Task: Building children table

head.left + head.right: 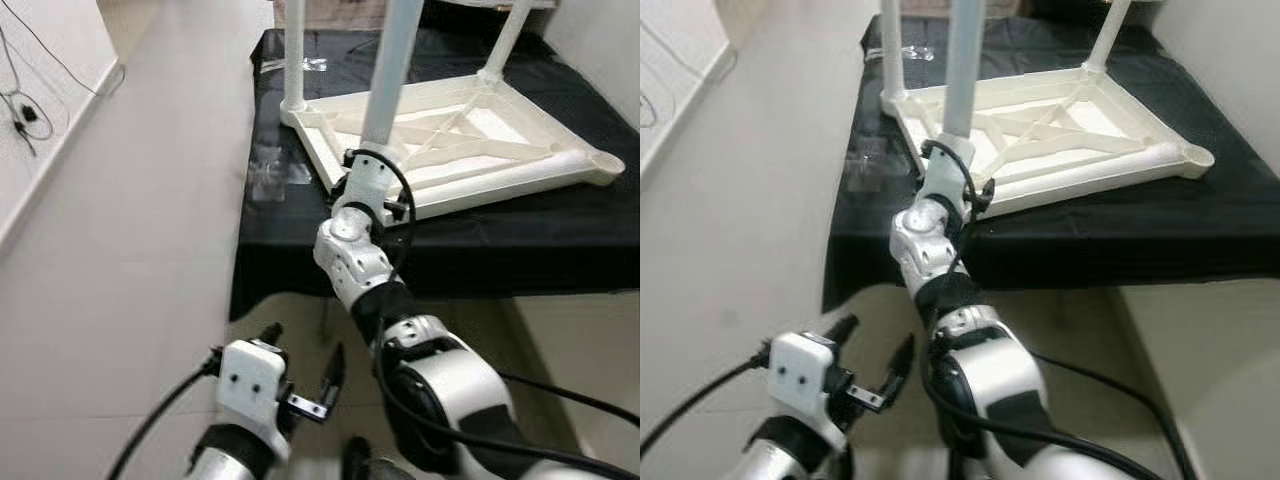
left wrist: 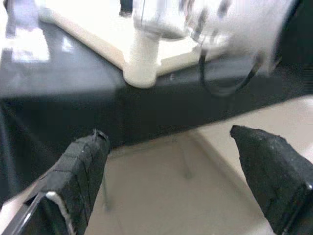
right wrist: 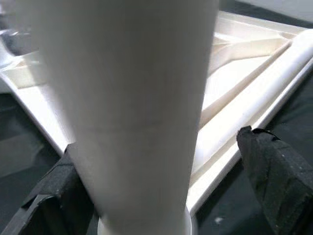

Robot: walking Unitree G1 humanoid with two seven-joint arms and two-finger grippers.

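Lying upside down on a black-covered desk (image 1: 300,250), the white children's table (image 1: 450,150) is seen with its legs up in the head views. In the right wrist view, the right tool (image 3: 161,181) is spread around the near leg (image 3: 132,98), one finger apparently touching. The left tool (image 2: 181,181) is held wide open, empty, over the floor (image 1: 120,280).

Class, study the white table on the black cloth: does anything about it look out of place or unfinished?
Yes. The tabletop lies upside down with three legs standing up, but its near right corner socket has no leg. The right tool straddles the nearest leg, fingers apart.
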